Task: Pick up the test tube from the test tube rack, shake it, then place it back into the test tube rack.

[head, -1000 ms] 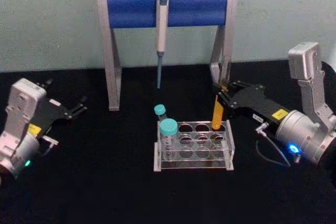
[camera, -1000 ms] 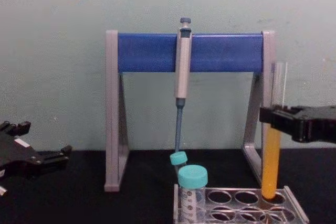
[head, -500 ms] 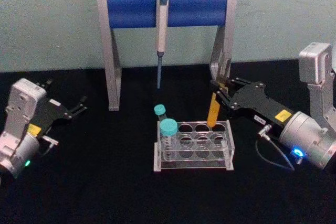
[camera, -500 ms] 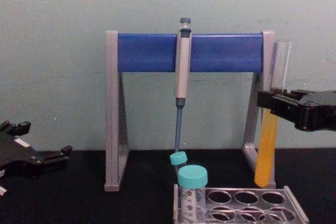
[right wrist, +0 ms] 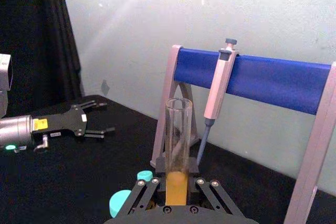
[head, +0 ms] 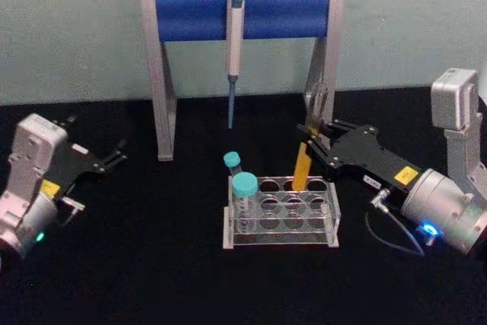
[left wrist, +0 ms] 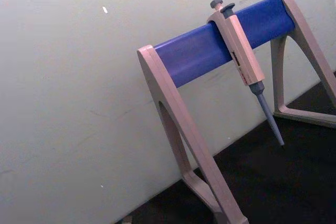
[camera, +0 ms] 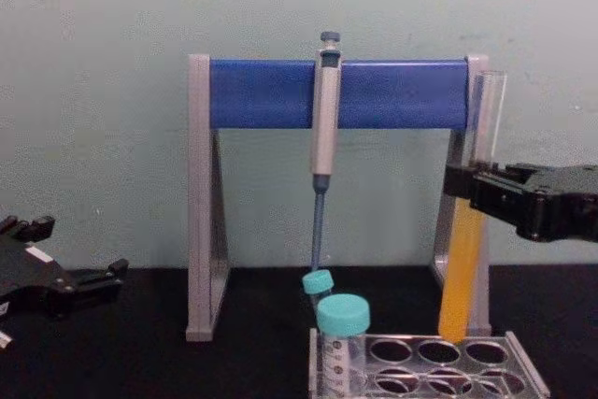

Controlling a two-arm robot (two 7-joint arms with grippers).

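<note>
My right gripper [head: 307,144] is shut on the test tube [head: 300,169], a clear glass tube with orange-yellow liquid in its lower part. The tube hangs tilted, its bottom just above the back row of the clear test tube rack [head: 281,243]. From the chest, the test tube [camera: 462,263] passes through the right gripper [camera: 462,190], with its tip a little over the test tube rack [camera: 526,368]. The right wrist view has the test tube [right wrist: 178,145] upright between the fingers. My left gripper [head: 116,156] rests open at the far left, apart from everything.
Two teal-capped vials [head: 244,185] stand in the rack's left end. Behind the rack stands a grey-and-blue pipette stand [head: 190,14] with a pipette [head: 234,36] hanging from it. Its right leg [camera: 475,137] is close behind the tube. Black tabletop lies open in front.
The right gripper lifted the tube out of the rack's back right hole, then carried it a little to the left and tilted it. The left arm stayed still.
</note>
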